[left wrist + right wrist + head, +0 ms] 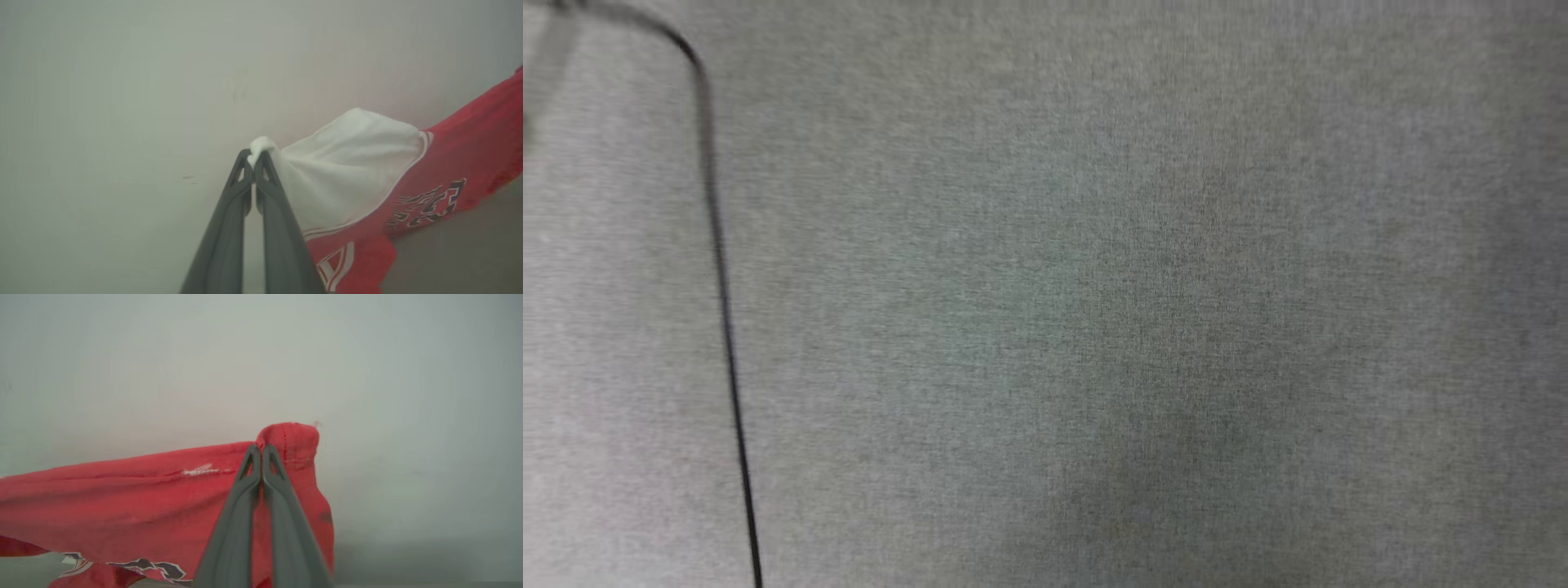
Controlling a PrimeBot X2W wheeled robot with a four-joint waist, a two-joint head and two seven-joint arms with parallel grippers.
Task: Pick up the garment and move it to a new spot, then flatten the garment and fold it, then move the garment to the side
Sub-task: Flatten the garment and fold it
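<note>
The garment [470, 134] is a red jersey tee pinched at two spots. In the left wrist view the left gripper [255, 157] has its jaws clamped shut on the bunched tip of the white sleeve [351, 163], with a little nub of white poking out above the fingertips; from there the cloth trails off to the right, past the stripe trim [425, 141] into the red body with the black-white lettering [429, 204] showing, crumpled. In the right wrist view the right gripper [261, 451] is closed tight on a stitched red hem corner [292, 439], and the garment [122, 498] stretches away to the left in a long sagging band; the dark fingers [233, 531] cover a strip of the cloth in front. Behind it all is plain blurry pale grey. The head view has a grey woven surface [1094, 327] with a thin dark line [719, 269] curving from the top left down to the bottom edge; can't tell what that line is.
</note>
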